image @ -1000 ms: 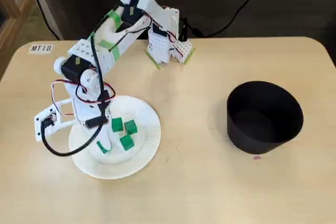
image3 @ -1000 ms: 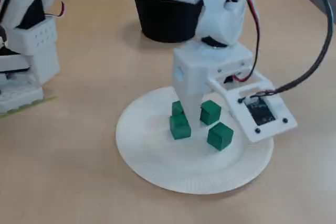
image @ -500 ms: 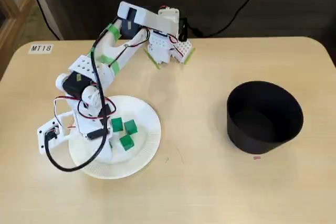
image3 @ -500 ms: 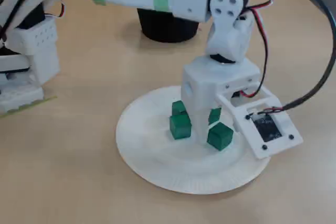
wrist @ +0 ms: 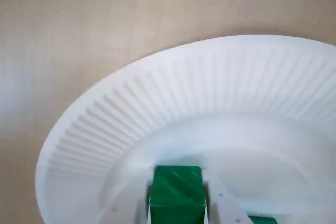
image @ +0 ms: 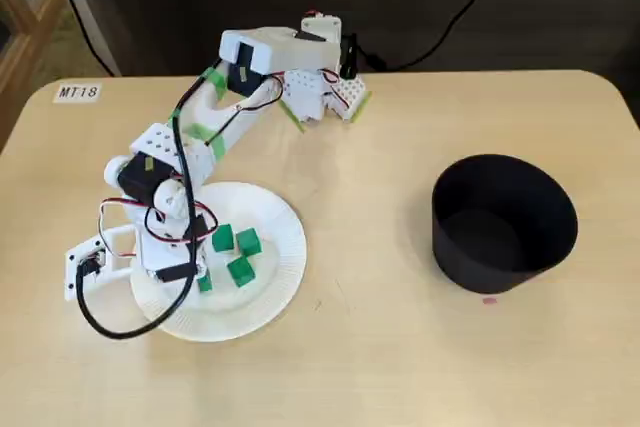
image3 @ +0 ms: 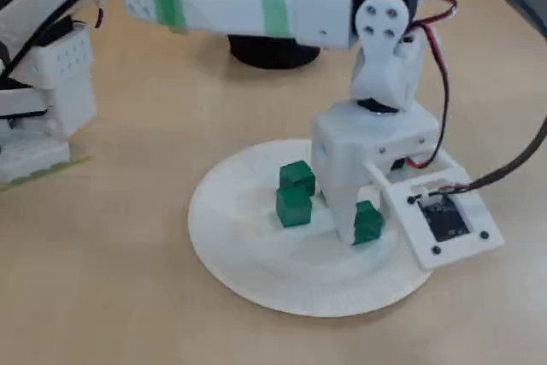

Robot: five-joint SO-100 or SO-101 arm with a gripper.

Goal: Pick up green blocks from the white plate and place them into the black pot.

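Observation:
The white plate (image: 275, 267) lies on the table at the left in a fixed view. My gripper (image: 199, 281) stands low on it, fingers down. A green block (wrist: 177, 191) sits on the plate between the two fingers, and in the wrist view both fingers press its sides. Another fixed view shows the same block (image3: 368, 221) beside the near finger of my gripper (image3: 357, 230). Three more green blocks lie loose on the plate, the nearest (image: 240, 271) just right of the gripper. The black pot (image: 505, 222) stands far off to the right.
The arm's base (image: 320, 87) is clamped at the table's far edge. A white camera bracket (image3: 440, 220) and a black cable (image: 130, 322) hang off the gripper over the plate's rim. A label (image: 78, 92) sits at the far left corner.
The gripper has come down onto the plate, ending around the green block there. The other blocks have not moved.

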